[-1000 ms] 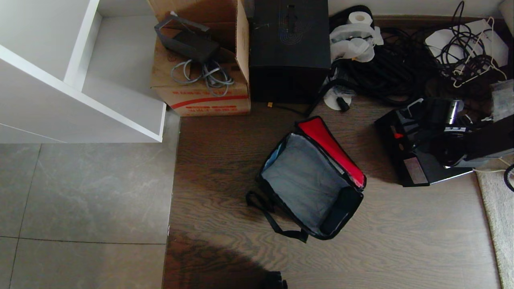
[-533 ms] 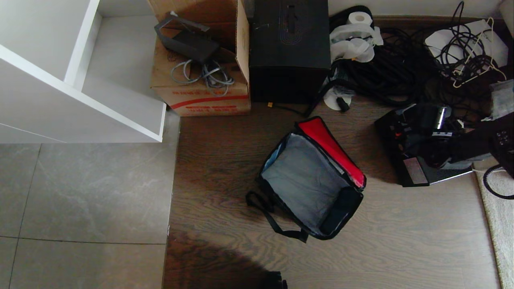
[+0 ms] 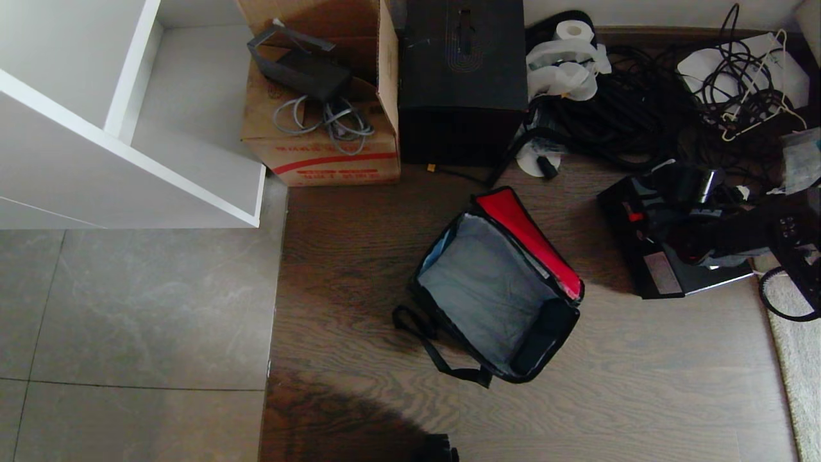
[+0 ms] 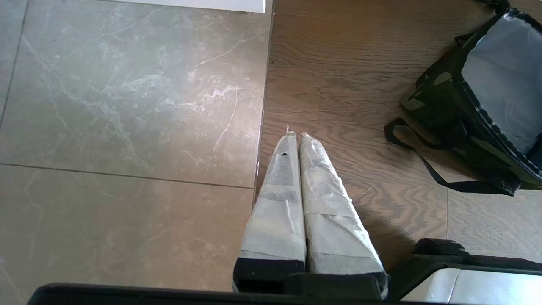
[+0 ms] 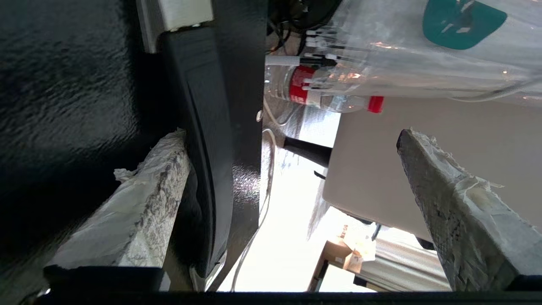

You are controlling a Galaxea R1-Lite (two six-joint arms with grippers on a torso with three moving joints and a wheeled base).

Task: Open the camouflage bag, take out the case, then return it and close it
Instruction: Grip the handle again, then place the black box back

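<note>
Camouflage bag (image 3: 497, 289) lies open on the wood floor (image 3: 641, 385), red flap lining up, grey interior empty. Case (image 3: 667, 256) lies flat to its right, well apart. Right gripper (image 5: 292, 169) over the case, jaws released wide, 1 finger beside the case handle (image 5: 220, 127). Left gripper (image 4: 295, 136) clenched, parked over the floor near-left of the bag.

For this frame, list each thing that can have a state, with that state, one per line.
Camouflage fabric bag: open, red flap folded back, grey interior empty.
Flat black hard case: out of the bag, lying on the wood floor.
Right gripper: open, one finger at the case's bar handle.
Left gripper: shut, empty, above the floor.
Brown cardboard carton: open.
</note>
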